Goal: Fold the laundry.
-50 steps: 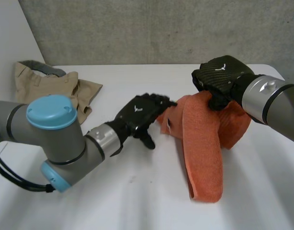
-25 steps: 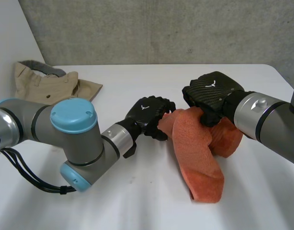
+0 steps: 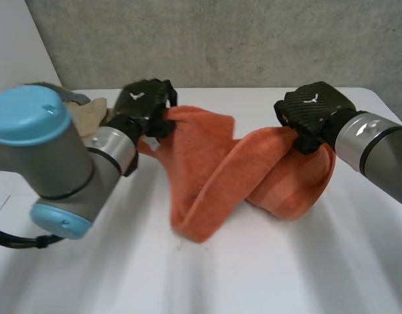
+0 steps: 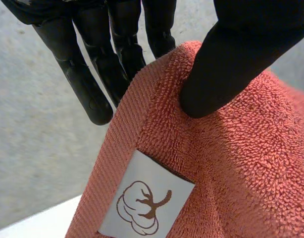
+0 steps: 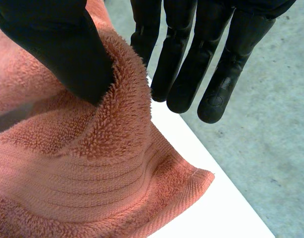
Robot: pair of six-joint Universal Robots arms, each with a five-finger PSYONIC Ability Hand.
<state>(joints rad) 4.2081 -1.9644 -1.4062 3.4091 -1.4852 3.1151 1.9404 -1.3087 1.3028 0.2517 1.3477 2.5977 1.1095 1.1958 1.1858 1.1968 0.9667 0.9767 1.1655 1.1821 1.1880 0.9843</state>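
An orange terry towel (image 3: 201,170) hangs twisted between my two hands, and its lowest fold rests on the white table (image 3: 286,275). My left hand (image 3: 143,99) is raised at the back left and is shut on one end of the towel. In the left wrist view the thumb (image 4: 226,54) presses the towel's hem (image 4: 157,114) against the fingers (image 4: 87,84), just above a white label (image 4: 144,201) with a cotton print. My right hand (image 3: 312,110) holds the other end at the right. There its thumb (image 5: 58,44) and fingers (image 5: 191,59) pinch a bunched edge of the towel (image 5: 92,168).
Beige trousers (image 3: 91,112) with a grey waistband lie at the back left of the table, partly behind my left arm (image 3: 50,163). A grey wall (image 3: 220,39) rises behind the table's far edge.
My left hand closed on the towel's left end and drew it up and to the back left. The right hand shifted slightly right, so the towel now stretches between them.
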